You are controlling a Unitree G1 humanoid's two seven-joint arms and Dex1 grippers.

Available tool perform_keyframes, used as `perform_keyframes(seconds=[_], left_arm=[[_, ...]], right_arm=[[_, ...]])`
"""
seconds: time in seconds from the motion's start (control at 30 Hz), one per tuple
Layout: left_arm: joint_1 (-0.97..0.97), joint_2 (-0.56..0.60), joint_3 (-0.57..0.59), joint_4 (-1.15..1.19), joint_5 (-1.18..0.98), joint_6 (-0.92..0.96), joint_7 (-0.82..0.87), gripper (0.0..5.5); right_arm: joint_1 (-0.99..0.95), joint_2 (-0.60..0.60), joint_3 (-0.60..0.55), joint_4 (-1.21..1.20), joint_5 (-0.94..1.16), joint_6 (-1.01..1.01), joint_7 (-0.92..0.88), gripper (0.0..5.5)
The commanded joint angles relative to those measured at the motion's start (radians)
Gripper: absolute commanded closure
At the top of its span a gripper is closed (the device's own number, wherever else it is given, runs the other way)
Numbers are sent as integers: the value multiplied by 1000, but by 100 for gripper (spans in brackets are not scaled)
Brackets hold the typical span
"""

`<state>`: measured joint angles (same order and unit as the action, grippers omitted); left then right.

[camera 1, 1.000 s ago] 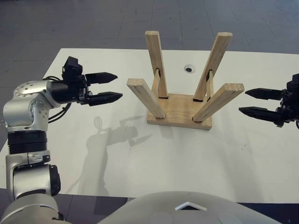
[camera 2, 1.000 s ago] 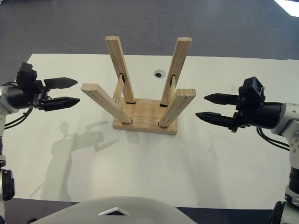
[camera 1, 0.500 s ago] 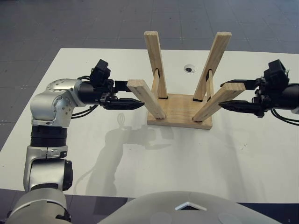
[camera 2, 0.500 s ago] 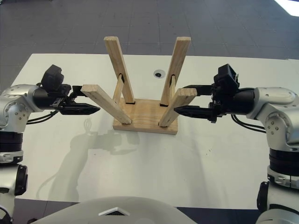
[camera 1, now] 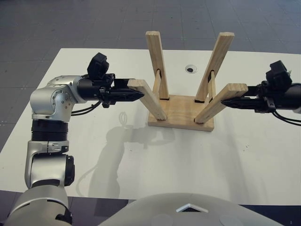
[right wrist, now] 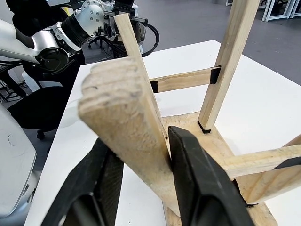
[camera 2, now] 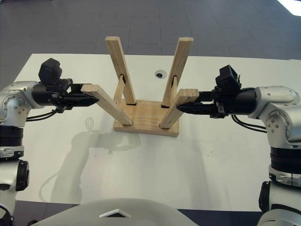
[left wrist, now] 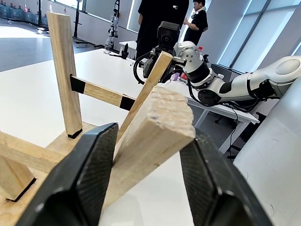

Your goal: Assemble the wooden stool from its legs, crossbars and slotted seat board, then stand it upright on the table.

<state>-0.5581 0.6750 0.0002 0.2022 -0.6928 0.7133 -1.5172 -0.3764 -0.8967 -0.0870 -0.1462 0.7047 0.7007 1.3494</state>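
Note:
The wooden stool (camera 1: 181,113) stands upside down in the middle of the white table, seat board down, four legs pointing up and splayed, with crossbars (left wrist: 98,92) between the legs. My left gripper (camera 1: 134,94) is shut on the top end of the near left leg (camera 1: 149,101); the left wrist view has that leg end (left wrist: 157,127) squeezed between both black fingers (left wrist: 89,179). My right gripper (camera 1: 231,102) is shut on the top end of the near right leg (camera 1: 217,104), and the right wrist view shows its fingers (right wrist: 197,174) pressed on that leg (right wrist: 127,117).
A small round hole (camera 1: 190,69) sits in the table (camera 1: 94,155) behind the stool. Bare tabletop lies in front of the stool and to both sides. The table's far edge runs well behind the stool, beyond the hole.
Both arms came in from the sides to the stool's near legs. The open fingers first straddled the leg tops, then closed on them. The stool has stayed in place.

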Motion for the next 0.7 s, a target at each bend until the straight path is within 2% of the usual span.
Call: perform_keyframes(seconds=[0.03,0.17,0.23,0.33,0.4,0.43,0.47,0.53,0.6,0.7], left_arm=[[0,13,-18,-16,2,15,-23,370],[104,55,6,-162,-72,88,-29,373],[145,86,62,-253,-156,158,-12,377],[90,108,204,-288,-389,399,124,380],[36,104,223,-254,-506,583,222,380],[-15,80,219,-199,-549,673,280,380],[-77,42,218,-119,-580,754,337,380],[-195,-57,202,85,-549,854,440,351],[-276,-143,199,324,-463,834,538,319],[-355,-201,245,618,-357,674,654,277]], right_arm=[[-11,-18,21,-3,-6,6,19,416],[13,-34,-4,-70,79,73,36,418],[49,-63,-34,-128,127,117,51,419],[26,-58,-143,-154,366,300,-22,431],[-47,-24,-175,-81,534,444,-139,444],[-105,8,-170,-4,593,513,-216,448],[-179,49,-158,112,622,588,-298,411],[-320,133,-106,375,558,700,-414,382],[-414,202,-66,591,457,708,-484,346],[-474,259,-46,772,355,658,-520,295]])
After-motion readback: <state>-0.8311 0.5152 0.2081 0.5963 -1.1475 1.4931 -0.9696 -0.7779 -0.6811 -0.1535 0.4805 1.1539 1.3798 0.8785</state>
